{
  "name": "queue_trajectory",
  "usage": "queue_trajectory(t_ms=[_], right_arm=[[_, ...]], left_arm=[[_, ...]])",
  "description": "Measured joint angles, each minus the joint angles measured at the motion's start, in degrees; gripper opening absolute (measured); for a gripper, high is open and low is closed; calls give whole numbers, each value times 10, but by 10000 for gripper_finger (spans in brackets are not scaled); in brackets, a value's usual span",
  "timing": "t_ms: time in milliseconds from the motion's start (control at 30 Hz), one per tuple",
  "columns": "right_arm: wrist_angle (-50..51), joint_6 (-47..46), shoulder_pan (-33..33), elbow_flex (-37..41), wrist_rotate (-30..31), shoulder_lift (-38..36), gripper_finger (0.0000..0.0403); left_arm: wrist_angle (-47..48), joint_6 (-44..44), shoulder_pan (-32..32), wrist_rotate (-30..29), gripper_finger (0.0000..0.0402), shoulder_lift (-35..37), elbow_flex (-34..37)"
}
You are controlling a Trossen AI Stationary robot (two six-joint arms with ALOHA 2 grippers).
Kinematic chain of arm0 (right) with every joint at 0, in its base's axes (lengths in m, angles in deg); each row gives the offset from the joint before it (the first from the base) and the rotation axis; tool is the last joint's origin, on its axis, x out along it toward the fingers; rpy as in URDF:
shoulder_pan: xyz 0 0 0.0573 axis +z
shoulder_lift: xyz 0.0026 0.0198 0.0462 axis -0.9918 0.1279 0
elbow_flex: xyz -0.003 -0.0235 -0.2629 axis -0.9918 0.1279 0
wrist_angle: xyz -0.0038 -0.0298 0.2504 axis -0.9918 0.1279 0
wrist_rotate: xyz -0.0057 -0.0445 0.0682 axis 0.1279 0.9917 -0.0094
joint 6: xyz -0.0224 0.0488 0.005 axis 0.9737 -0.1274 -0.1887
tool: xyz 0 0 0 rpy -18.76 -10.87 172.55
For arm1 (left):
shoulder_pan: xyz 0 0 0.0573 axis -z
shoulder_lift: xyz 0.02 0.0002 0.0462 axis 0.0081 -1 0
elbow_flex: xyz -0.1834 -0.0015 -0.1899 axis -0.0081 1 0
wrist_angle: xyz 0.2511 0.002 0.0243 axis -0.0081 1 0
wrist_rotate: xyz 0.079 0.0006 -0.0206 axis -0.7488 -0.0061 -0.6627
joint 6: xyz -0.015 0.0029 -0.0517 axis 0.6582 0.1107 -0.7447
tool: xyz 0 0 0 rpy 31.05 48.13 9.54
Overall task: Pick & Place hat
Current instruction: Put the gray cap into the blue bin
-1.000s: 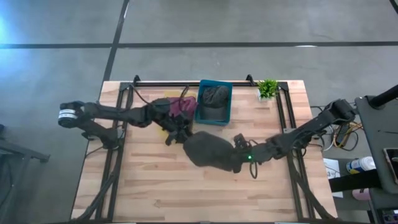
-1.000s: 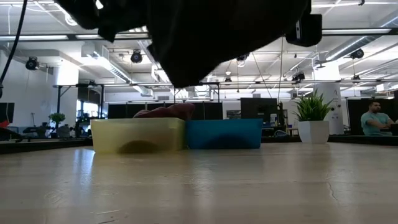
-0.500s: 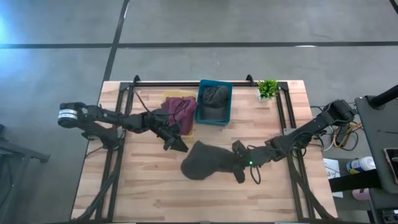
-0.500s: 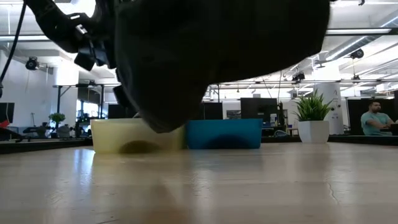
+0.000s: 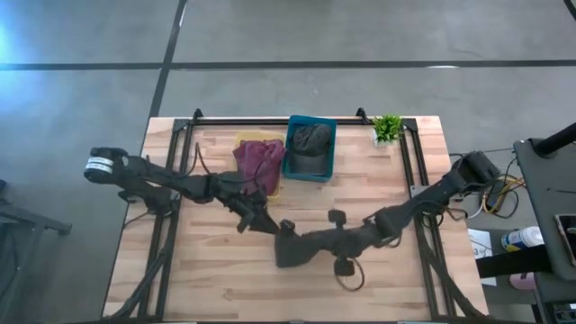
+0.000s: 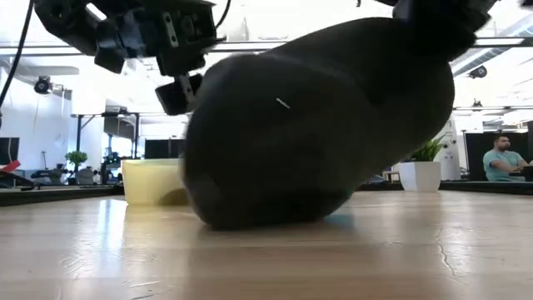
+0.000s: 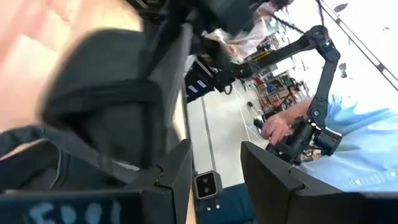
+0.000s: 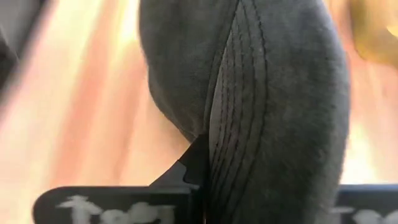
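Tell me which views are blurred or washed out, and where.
Left wrist view: table smeared, background blown out white beyond the left gripper. Right wrist view: hat sharp, wood around it streaked. Low view: bright ceiling glare, hat a dark mass. High view: evenly lit.

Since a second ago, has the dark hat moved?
Yes. In the high view the dark hat, held by the right gripper, has shifted farther from the blue bin, and in the low view it is down near the table.
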Motion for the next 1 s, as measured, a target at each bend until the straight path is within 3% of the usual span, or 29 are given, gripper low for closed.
queue_trajectory(t_ms=[167, 233, 333, 500, 733, 1000], right_arm=[[144, 149, 26, -103, 66, 52, 36], [166, 215, 38, -130, 80, 68, 33], [172, 283, 54, -146, 78, 89, 30], [166, 281, 57, -143, 72, 92, 29], [183, 223, 59, -135, 70, 97, 29], [188, 257, 66, -132, 85, 98, 29]], left_arm=[[36, -29, 47, -6, 133, 0, -4], [75, -29, 72, -7, 133, 2, -4], [110, -9, 99, -57, 133, -12, -4], [66, -16, 103, -107, 133, -69, -9], [57, -39, 123, -32, 133, -135, -63], [156, 64, 171, -129, 133, -164, -107]])
